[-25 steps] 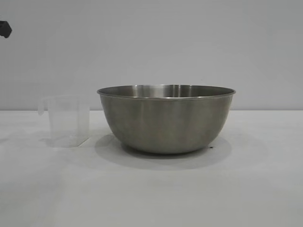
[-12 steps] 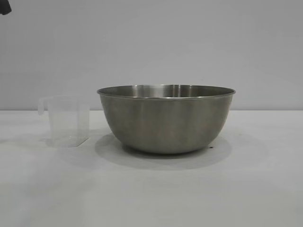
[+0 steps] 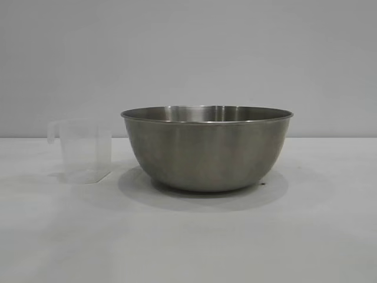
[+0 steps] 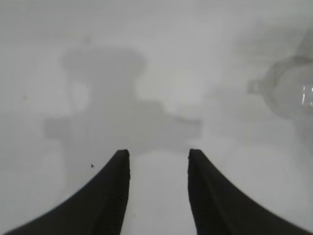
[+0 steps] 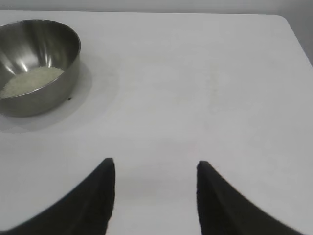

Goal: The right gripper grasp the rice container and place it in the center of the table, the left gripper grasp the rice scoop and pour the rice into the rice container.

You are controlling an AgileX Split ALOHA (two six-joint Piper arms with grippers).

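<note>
Exterior view: the rice container (image 3: 207, 148) is sitting upright on the table (image 3: 188, 242), roughly mid-table. The rice scoop (image 3: 84, 151) is standing upright just beside the container on its left side, apart from it, loop handle facing away from the container. Neither gripper is showing here. Judging: container is stiff steel w/ smooth sloped sides, prob. slippery, so the thin rolled rim is the place to pinch. Scoop is looking light and thin-walled; a hard squeeze on the cup wall could flex it, so the loop handle is the better hold.

Left wrist view: the left gripper (image 4: 158, 155) is hanging over bare table, pointing steeply down, claws partway apart and holding nothing. Scoop (image 4: 288, 90) is lying off to one side of the claws, near but not between them. Container isn't showing here.

Right wrist view: the right gripper (image 5: 155, 166) is hovering well apart from the container (image 5: 35, 64), claws moderately wide, nothing in them. The rice (image 5: 30, 81) is sitting as a pale heap inside the container, so the pour is looking done.

Surface & room: tabletop is plain white, matte, flat, giving soft shadows; one rounded corner is showing far from the container. Behind the container, a plain pale wall.
</note>
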